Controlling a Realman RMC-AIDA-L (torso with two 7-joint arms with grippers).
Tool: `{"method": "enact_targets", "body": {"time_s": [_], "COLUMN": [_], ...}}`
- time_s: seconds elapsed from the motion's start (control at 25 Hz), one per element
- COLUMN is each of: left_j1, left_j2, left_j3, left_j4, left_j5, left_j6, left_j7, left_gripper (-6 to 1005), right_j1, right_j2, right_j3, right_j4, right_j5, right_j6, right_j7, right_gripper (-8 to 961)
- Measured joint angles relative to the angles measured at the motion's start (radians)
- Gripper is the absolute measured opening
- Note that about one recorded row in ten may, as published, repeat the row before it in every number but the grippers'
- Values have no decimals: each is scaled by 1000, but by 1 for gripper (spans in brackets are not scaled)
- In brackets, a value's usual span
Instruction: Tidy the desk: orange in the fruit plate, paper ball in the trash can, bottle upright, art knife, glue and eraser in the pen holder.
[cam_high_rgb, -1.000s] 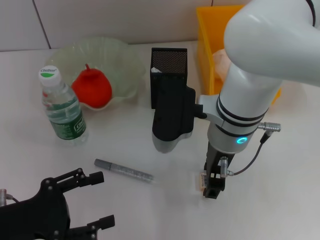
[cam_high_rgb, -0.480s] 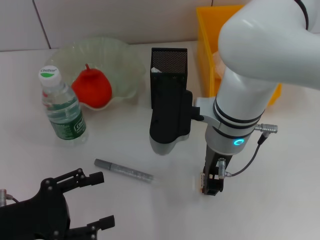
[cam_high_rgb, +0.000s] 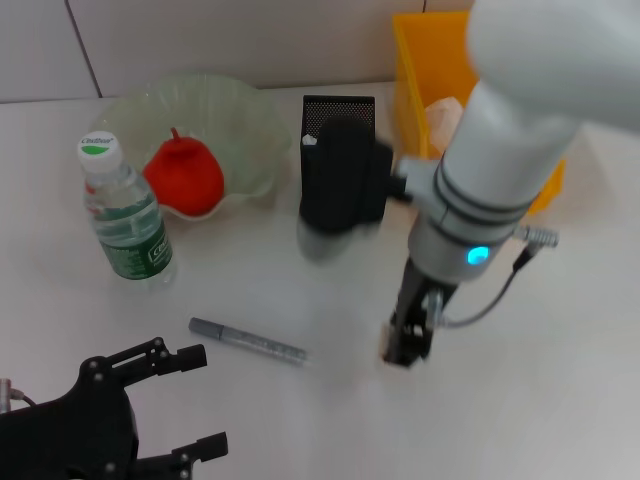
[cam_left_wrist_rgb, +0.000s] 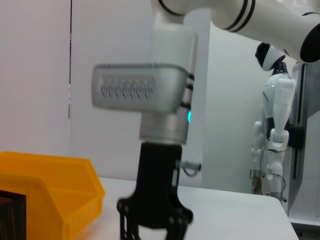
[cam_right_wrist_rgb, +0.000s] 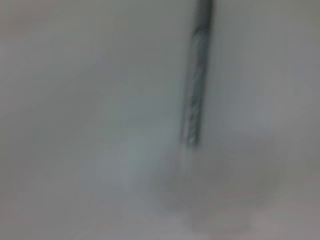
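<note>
1. Currently right gripper (cam_high_rgb: 405, 348) points down at the desk (cam_high_rgb: 300, 300), fingers closed on the eraser (cam_high_rgb: 386, 343).
2. Eraser sits at the fingertips, right of the glue (cam_high_rgb: 246, 341).
3. Left gripper (cam_high_rgb: 185, 405) parked, fingers spread, empty.

A thin grey stick, the glue (cam_right_wrist_rgb: 196, 95), is seen blurred, lying on the plain white desk (cam_right_wrist_rgb: 80, 125).

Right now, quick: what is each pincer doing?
Left pincer: open, empty, parked low by the desk's near edge.
Right pincer: shut on the eraser.
</note>
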Motion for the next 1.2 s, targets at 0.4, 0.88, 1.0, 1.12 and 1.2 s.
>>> {"method": "enact_targets", "body": {"time_s": [0.4, 0.88, 1.0, 1.12, 1.2], "left_j1": [0, -4, -5, -4, -3], "left_j2": [1, -1, -1, -1, 0], "left_j3": [0, 0, 0, 0, 0], "left_j4": [3, 11, 11, 11, 11], "left_j5": [0, 0, 0, 0, 0], "left_j6": [1, 5, 6, 7, 8], "left_j7": [2, 3, 3, 3, 3], "left_gripper": [796, 797, 797, 797, 797], "right_j1": [38, 114, 134, 146, 146], "right_j2": [-6, -4, -2, -1, -1], "right_j3": [343, 361, 357, 336, 335], "right_j4": [-197, -56, 20, 81, 87], "right_j5": [-197, -289, -289, -289, -289], "right_j6": [-18, 195, 251, 317, 328], "right_j7": [-1, -10, -10, -10, -10], "right_gripper": [392, 438, 450, 462, 469]}}
